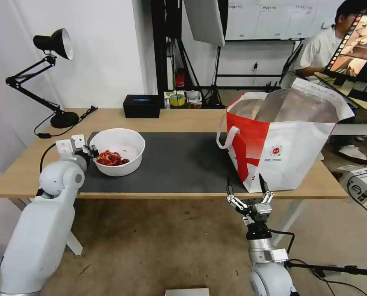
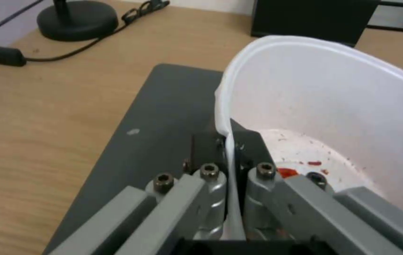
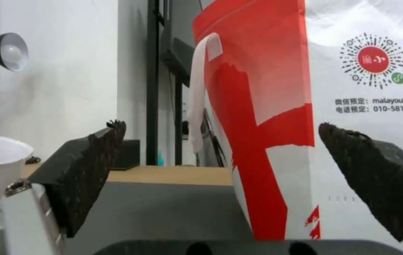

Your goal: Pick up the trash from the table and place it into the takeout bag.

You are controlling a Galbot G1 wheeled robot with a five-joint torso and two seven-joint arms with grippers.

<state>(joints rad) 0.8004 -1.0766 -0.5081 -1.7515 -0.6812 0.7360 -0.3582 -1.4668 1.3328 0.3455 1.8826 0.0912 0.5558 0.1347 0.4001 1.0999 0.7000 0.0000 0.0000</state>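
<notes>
Item: white round bowl with red scraps (image 1: 118, 151). Location: on the dark grey mat (image 1: 171, 160), toward the worktop's (image 1: 183, 117) left end, nearer the front edge than the back. Condition: upright, base seemingly on the mat; red scraps heaped against the wall nearest the left gripper.

Item: left gripper (image 1: 94, 151). Location: at the bowl's left rim. Fingers: pinching the thin bowl wall, one finger (image 2: 206, 143) outside and the other inside; the left wrist view shows the rim bowed slightly at the pinch.

Item: left arm. Pose: reaching up from below the front-left corner of the worktop, elbow bent, wrist roughly level and pointing toward the worktop's right end.

Item: takeout bag (image 1: 286, 139). Location: right end of the worktop, standing, mouth open with foil lining showing, one white loop handle (image 1: 226, 137) hanging on the side facing the bowl.

Item: right gripper (image 1: 249, 192). Location: just off the front edge, before the bag's lower corner. Fingers: spread wide, empty, pointing upward; arm appears idle.

Step in hand, judged: bowl grasped, lift not yet made.

Next move calls for: a lift that keeps the bowl level so the scraps stay in, a carry along the mat toward the right end, enough height to clear the bag's tall rim, and release over the open mouth. A one-sided rim pinch may let the bowl droop.
</notes>
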